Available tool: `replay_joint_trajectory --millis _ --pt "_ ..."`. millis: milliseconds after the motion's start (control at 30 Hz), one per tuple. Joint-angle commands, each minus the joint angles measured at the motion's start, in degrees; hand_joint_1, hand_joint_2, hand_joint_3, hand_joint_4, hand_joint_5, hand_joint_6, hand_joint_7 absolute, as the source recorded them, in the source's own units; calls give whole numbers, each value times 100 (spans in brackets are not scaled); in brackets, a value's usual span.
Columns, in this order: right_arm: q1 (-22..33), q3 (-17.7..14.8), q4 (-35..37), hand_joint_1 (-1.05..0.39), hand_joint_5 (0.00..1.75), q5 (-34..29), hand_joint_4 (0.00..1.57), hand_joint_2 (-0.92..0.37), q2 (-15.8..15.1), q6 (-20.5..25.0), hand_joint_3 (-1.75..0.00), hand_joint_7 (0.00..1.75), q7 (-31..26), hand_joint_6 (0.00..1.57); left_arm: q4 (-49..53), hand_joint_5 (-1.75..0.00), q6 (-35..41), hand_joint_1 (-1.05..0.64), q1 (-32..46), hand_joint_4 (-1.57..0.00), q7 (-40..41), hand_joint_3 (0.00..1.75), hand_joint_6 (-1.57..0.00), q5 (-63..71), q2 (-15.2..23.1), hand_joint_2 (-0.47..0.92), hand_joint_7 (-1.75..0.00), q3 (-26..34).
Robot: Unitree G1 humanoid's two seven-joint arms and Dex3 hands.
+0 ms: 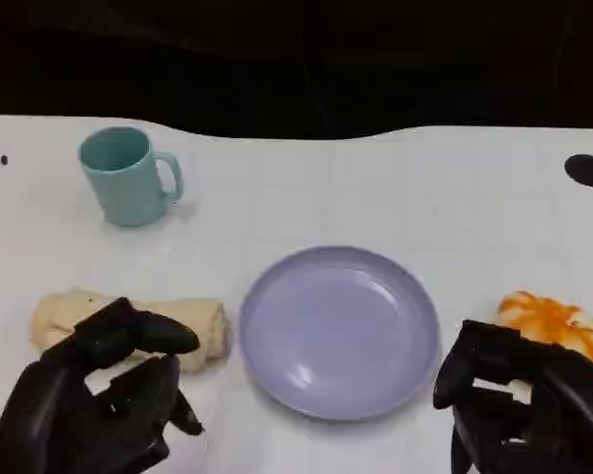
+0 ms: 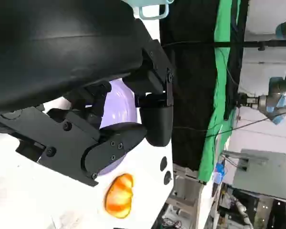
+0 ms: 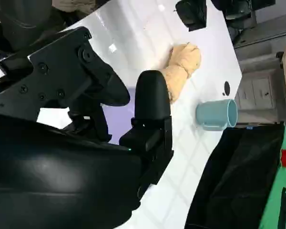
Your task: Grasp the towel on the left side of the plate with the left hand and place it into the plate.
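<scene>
A rolled beige towel (image 1: 128,324) lies on the white table just left of the lavender plate (image 1: 341,331). My left hand (image 1: 97,400) hovers over the towel's near side with its fingers apart, one fingertip overlapping the roll, and it holds nothing. In the left wrist view the fingers (image 2: 152,112) reach out over the plate (image 2: 118,102). My right hand (image 1: 529,407) sits at the lower right beside the plate, holding nothing. The right wrist view shows that hand (image 3: 109,119) with the towel (image 3: 181,67) beyond it.
A teal mug (image 1: 128,176) stands at the back left, behind the towel. An orange and white object (image 1: 558,321) lies right of the plate, just beyond my right hand. The table's far edge meets a black backdrop.
</scene>
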Motion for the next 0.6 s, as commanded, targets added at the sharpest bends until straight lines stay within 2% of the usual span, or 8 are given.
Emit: replay_joint_trajectory --millis 33,600 --pt "-36 19 -3 -6 175 -53 72 -53 -79 -42 -127 160 12 63 -6 -166 -10 -23 -29 -79 33 99 -74 -49 85 58 -141 40" --pt "-48 15 11 -7 175 -82 72 -52 -56 -25 -128 160 42 63 -2 -166 -18 -23 -42 -78 34 101 -74 -46 90 57 -141 39"
